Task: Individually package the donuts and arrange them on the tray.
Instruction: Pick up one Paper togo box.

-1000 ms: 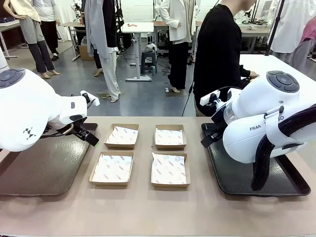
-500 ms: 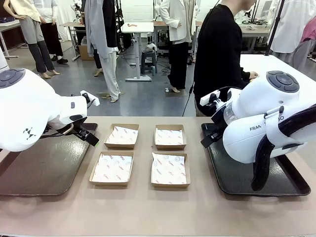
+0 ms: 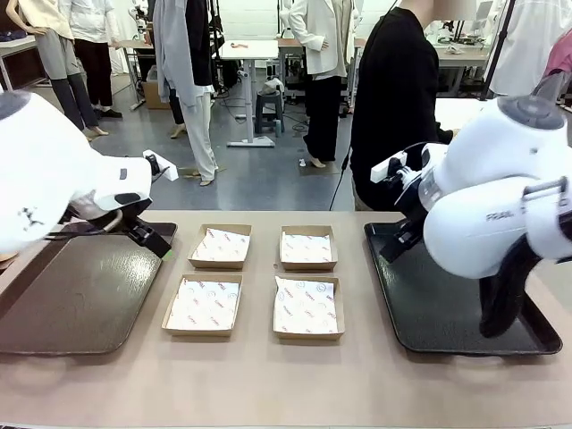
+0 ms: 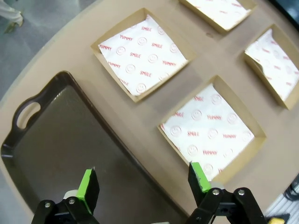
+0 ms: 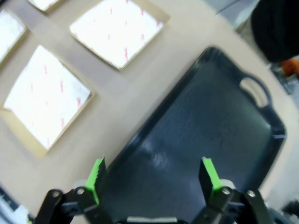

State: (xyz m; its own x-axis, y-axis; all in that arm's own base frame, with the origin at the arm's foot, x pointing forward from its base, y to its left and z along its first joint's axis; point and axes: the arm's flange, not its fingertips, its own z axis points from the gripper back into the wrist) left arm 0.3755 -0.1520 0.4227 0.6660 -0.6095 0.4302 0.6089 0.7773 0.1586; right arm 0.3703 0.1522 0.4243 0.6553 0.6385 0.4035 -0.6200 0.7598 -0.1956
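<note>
The left pincer point(image 4: 143, 181) over the brown tray point(image 3: 80, 304), right pincer point(image 5: 153, 174) over the black tray point(image 3: 429, 313), both hang wide and empty, presumably because the four paper-lined boxes point(image 3: 204, 306) between hold no donuts yet.

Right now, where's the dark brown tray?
In the front view the dark brown tray lies at the left of the table, beside the left pair of paper-lined boxes, with the open left gripper above its right edge.
</note>
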